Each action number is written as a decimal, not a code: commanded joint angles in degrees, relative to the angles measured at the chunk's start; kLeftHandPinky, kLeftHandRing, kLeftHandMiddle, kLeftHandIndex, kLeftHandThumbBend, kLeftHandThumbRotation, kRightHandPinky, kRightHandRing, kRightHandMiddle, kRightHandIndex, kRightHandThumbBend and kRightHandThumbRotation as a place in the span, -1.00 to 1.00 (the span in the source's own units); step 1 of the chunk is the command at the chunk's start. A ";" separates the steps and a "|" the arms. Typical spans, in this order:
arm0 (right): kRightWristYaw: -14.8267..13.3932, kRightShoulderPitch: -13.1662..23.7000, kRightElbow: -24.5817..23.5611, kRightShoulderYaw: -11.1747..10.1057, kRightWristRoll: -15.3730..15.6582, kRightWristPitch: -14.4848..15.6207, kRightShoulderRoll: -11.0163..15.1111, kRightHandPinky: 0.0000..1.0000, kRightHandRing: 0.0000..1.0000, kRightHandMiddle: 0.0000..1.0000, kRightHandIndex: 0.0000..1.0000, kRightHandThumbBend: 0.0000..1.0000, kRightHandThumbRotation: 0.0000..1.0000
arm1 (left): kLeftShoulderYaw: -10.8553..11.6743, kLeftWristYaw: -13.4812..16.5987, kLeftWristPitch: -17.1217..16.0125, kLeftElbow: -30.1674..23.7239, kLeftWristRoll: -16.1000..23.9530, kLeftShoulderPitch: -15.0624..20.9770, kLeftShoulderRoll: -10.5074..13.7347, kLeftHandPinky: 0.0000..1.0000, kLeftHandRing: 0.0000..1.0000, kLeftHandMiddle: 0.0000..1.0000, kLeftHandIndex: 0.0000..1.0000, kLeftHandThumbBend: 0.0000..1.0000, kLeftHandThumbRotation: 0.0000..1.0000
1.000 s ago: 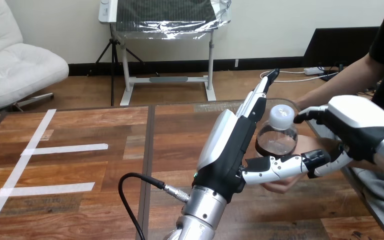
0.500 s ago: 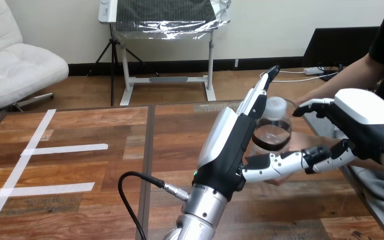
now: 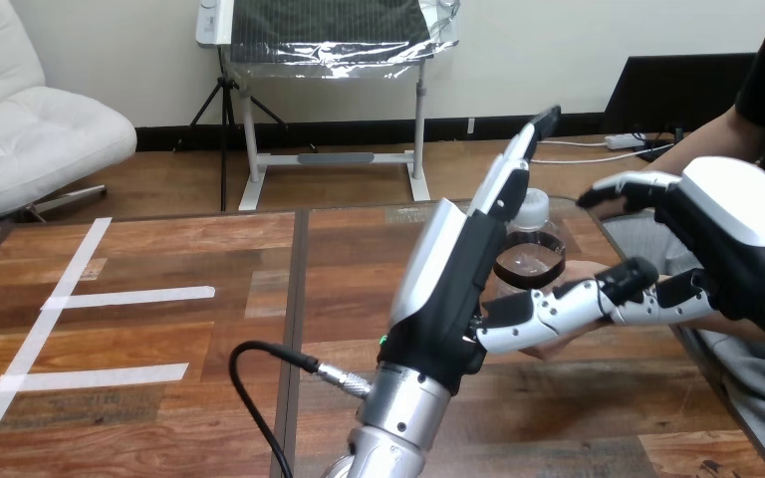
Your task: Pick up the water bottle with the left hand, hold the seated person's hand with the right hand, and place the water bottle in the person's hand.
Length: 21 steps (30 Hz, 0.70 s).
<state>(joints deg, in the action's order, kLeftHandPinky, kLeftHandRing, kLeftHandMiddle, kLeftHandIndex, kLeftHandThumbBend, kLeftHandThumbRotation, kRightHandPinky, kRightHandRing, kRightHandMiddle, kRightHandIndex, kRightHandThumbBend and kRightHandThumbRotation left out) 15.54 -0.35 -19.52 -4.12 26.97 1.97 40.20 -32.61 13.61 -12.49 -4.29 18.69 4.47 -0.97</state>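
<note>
**Bottle stands on the person's palm beside the open left hand**

The left hand point(image 3: 453, 289) is raised over the table point(image 3: 159, 329) with its fingers straight and pointing up and its thumb stretched out to the side. It is fully open and grips nothing. The water bottle point(image 3: 530, 261) stands upright just beyond those fingers, above the thumb, in the angle between the two. It has a white cap and a dark band around its clear body. Its base rests on the person's hand point(image 3: 558, 345), which lies palm up under the thumb. The right hand point(image 3: 732, 239) is further to that side, at the person's wrist, well clear of the bottle. Whether it has hold of the wrist cannot be told.
</note>
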 commanded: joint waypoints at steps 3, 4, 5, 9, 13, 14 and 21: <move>-5.87 -3.25 -8.80 -3.50 -1.18 -0.08 -7.02 0.51 0.65 0.67 0.57 0.13 -1.00 | 3.17 -0.25 -3.80 -6.56 -2.25 -2.20 -1.31 0.86 0.92 0.94 0.93 0.31 0.37; -6.36 -3.58 -9.14 -3.50 -0.98 -0.25 -7.50 0.51 0.65 0.67 0.57 0.12 -1.00 | 3.32 -0.34 -4.16 -6.70 -2.52 -2.48 -1.23 0.86 0.92 0.94 0.92 0.30 0.37; -7.34 -4.23 -9.89 -3.41 -1.10 -0.64 -8.64 0.51 0.65 0.67 0.57 0.10 -1.00 | 3.63 -0.33 -4.87 -6.91 -2.97 -3.12 -1.06 0.86 0.92 0.94 0.92 0.29 0.37; -10.10 -5.74 -11.18 -3.00 -1.57 -2.91 -11.35 0.51 0.65 0.66 0.56 0.03 -1.00 | 4.47 -0.52 -6.20 -8.03 -3.78 -5.18 -0.66 0.86 0.90 0.91 0.89 0.28 0.38; -13.20 -6.56 -10.57 -2.42 -2.61 -7.15 -13.76 0.44 0.61 0.64 0.54 -0.06 -1.00 | 5.32 -0.75 -7.61 -9.08 -4.33 -7.32 -0.25 0.84 0.89 0.89 0.86 0.27 0.40; -14.14 -6.97 -10.71 -2.04 -2.82 -7.91 -14.90 0.43 0.60 0.64 0.53 -0.07 -1.00 | 5.69 -0.39 -8.47 -9.23 -4.17 -8.08 -0.17 0.84 0.89 0.89 0.86 0.26 0.40; -18.42 -8.83 -10.47 -0.05 -2.86 -12.43 -20.09 0.32 0.57 0.62 0.50 -0.23 -1.00 | 7.71 1.24 -12.87 -9.65 -3.10 -11.52 -0.37 0.78 0.85 0.83 0.79 0.15 0.34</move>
<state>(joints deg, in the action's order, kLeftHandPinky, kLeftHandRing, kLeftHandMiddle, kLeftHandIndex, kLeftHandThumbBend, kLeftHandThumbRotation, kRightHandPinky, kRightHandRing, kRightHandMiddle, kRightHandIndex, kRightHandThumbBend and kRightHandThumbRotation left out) 0.81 -9.87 -28.79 -4.65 24.68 -7.10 23.84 -26.73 13.65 -22.07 -11.76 15.22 -5.37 -0.56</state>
